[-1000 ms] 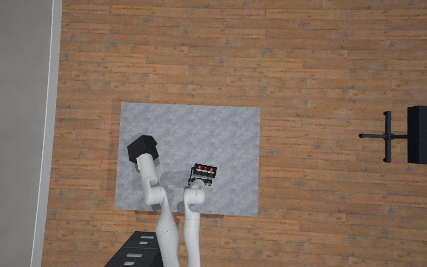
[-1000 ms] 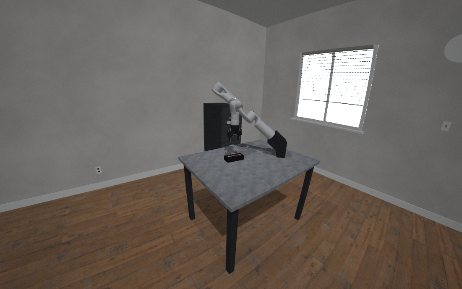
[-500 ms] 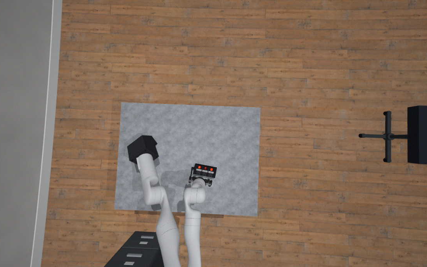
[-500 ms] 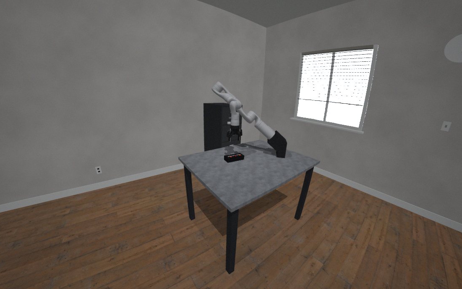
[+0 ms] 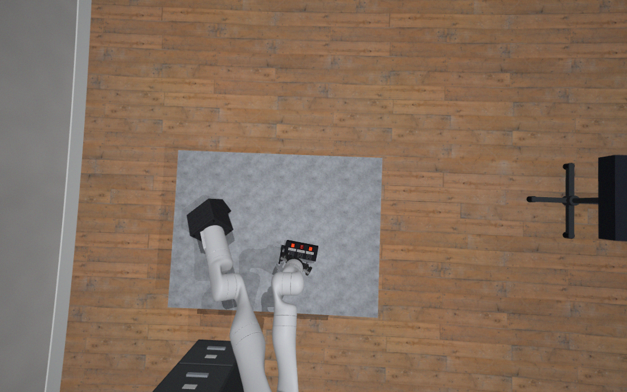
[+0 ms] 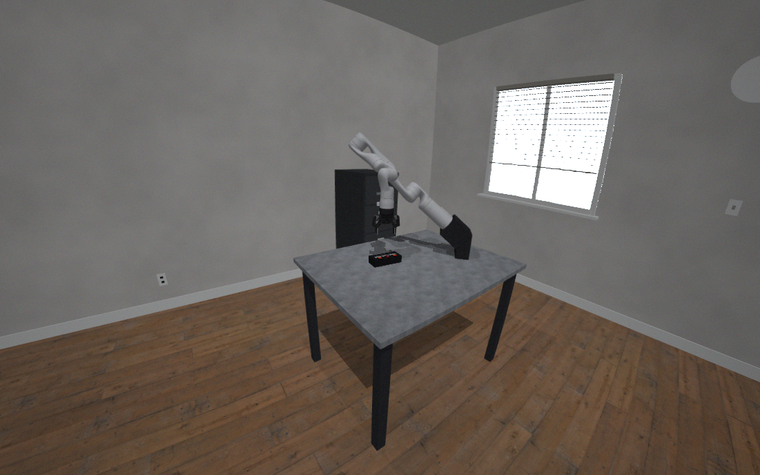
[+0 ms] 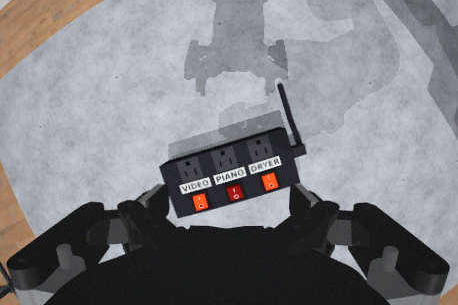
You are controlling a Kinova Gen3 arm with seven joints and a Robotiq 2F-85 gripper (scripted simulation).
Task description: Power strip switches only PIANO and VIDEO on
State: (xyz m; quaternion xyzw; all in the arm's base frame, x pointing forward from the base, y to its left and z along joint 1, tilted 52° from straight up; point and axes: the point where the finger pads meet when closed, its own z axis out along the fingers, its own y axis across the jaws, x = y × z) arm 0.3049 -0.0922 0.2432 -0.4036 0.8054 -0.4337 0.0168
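A black power strip (image 7: 230, 176) lies flat on the grey table, labels up; it also shows in the overhead view (image 5: 300, 250) and in the room view (image 6: 386, 258). It has three sockets labelled VIDEO, PIANO and DRYER. The VIDEO switch (image 7: 200, 204) and the DRYER switch (image 7: 269, 182) glow bright orange. The PIANO switch (image 7: 234, 193) is dark red. A short black cord stub (image 7: 289, 117) sticks out at the strip's far right corner. My gripper (image 7: 229, 198) is open and empty. It hangs above the strip's switch side, one finger to each side of the strip.
The arm's black base (image 5: 209, 217) stands on the table's left part. A black filing cabinet (image 6: 357, 206) stands beside the table behind the arm. A dark stand and box (image 5: 613, 198) sit far off on the wooden floor.
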